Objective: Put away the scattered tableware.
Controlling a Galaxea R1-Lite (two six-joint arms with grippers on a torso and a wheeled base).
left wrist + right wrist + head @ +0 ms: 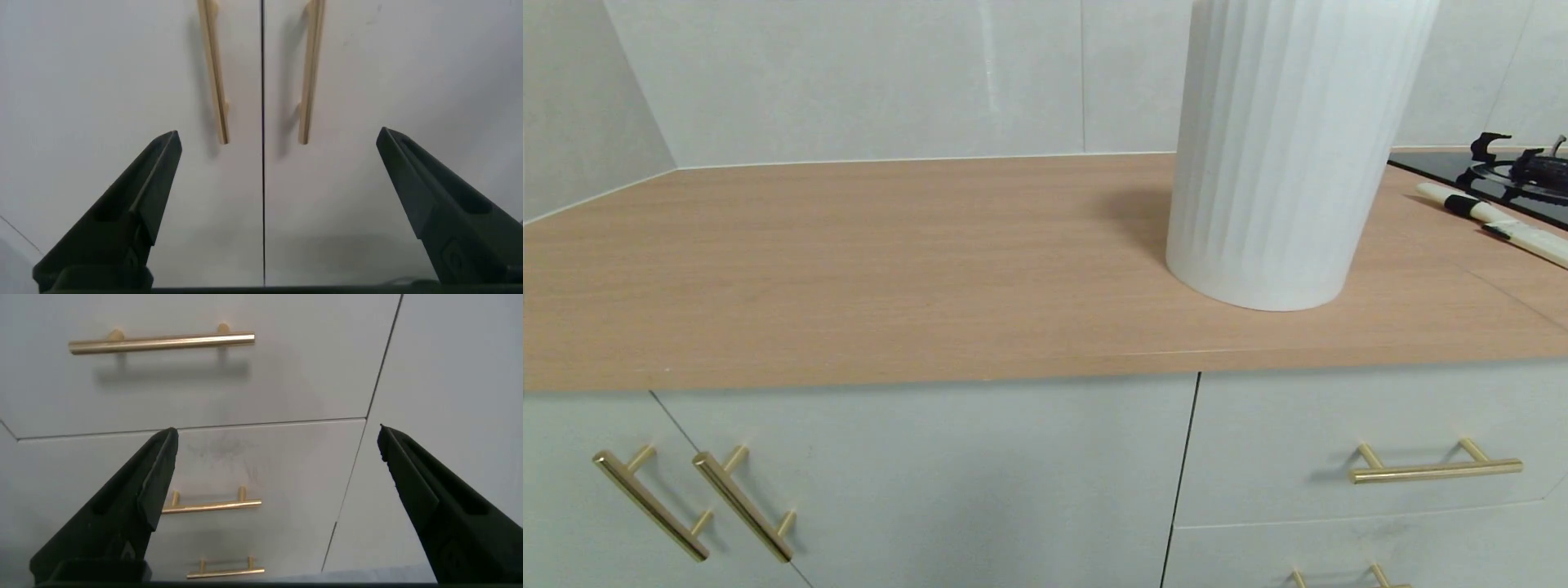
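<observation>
Head view — utensil [1482, 214] on countertop [849, 269]

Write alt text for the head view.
A tall white ribbed container stands on a wooden countertop, right of centre. A pale utensil lies near the black stovetop at far right; grey cabinets with gold handles sit below.

Light: bright, soft, even
Shadows: pot [1282, 163] throws a faint one leftward on the bench [849, 269]; handle [162, 343] casts a soft one just below it
Glare: pale streak on wall [988, 73]; hob [1486, 175] shines
Edges: head view bows the bench front
</observation>
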